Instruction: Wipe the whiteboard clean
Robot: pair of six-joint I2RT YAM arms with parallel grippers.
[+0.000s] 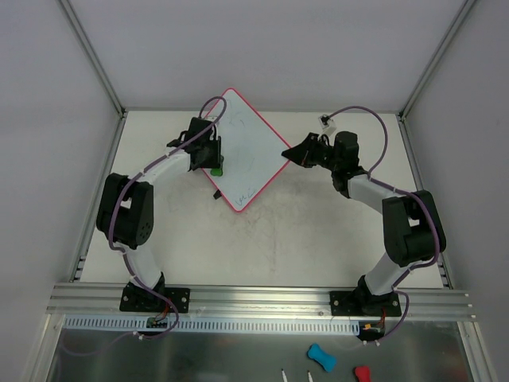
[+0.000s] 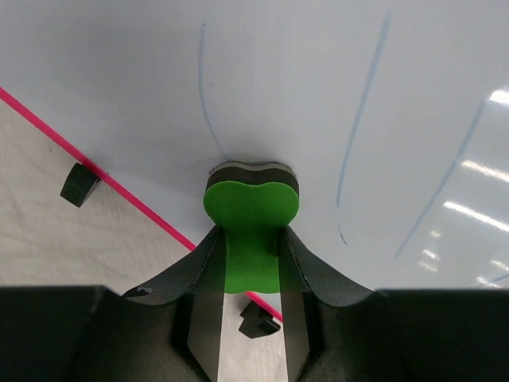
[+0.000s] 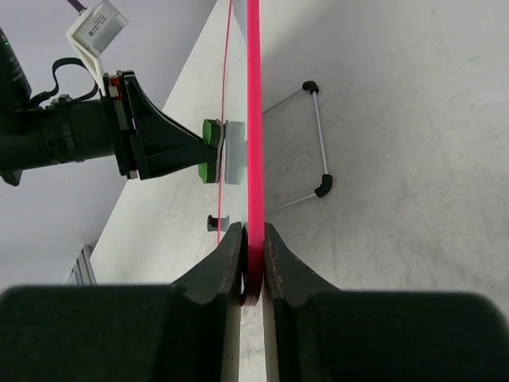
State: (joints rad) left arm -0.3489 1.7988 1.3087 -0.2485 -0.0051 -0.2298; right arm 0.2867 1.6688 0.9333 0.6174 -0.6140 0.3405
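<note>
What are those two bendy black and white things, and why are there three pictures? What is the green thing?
Those are two robot arms bolted to a table. One picture looks down from above; the other two come from small cameras on each arm's wrist, so you see the arm's own fingers at the bottom.

The white square with a pink rim is a whiteboard. It has faint blue pen lines on it. The right gripper is shut on the board's pink edge, so it holds the board.

The left gripper is shut on a green eraser, shaped a bit like a bone. The eraser's grey pad is pressed flat against the board, ready to rub the lines away.

Behind the board, the right wrist picture shows a thin wire stand on the table.
</note>
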